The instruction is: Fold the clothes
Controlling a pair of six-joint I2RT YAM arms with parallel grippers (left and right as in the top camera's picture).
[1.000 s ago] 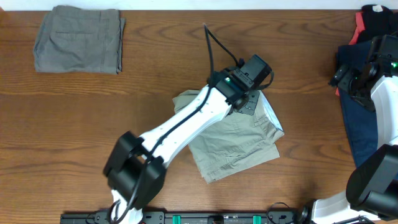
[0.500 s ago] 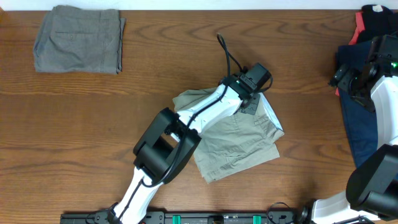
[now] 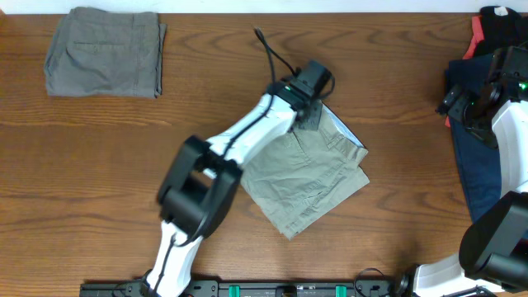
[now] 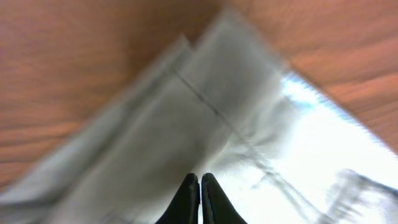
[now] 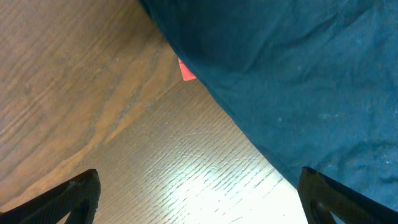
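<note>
The pale khaki shorts [image 3: 305,177] lie folded and skewed like a diamond at the table's middle; they fill the blurred left wrist view [image 4: 249,112]. My left gripper [image 3: 310,115] sits at the shorts' top corner, its fingertips [image 4: 200,186] pressed together on the cloth. My right gripper [image 3: 460,103] hovers open at the right edge; its wide-spread fingers [image 5: 199,186] are empty over bare wood, beside the navy garment [image 5: 298,81].
Folded darker grey shorts [image 3: 103,51] lie at the back left. A pile at the right edge holds the navy garment [image 3: 478,177], a black one [image 3: 499,21] and a red one [image 3: 472,45]. The table [image 3: 165,157] is brown wood.
My left gripper has moved down and to the left, and the khaki shorts have slid and turned with it. The right arm has not moved.
</note>
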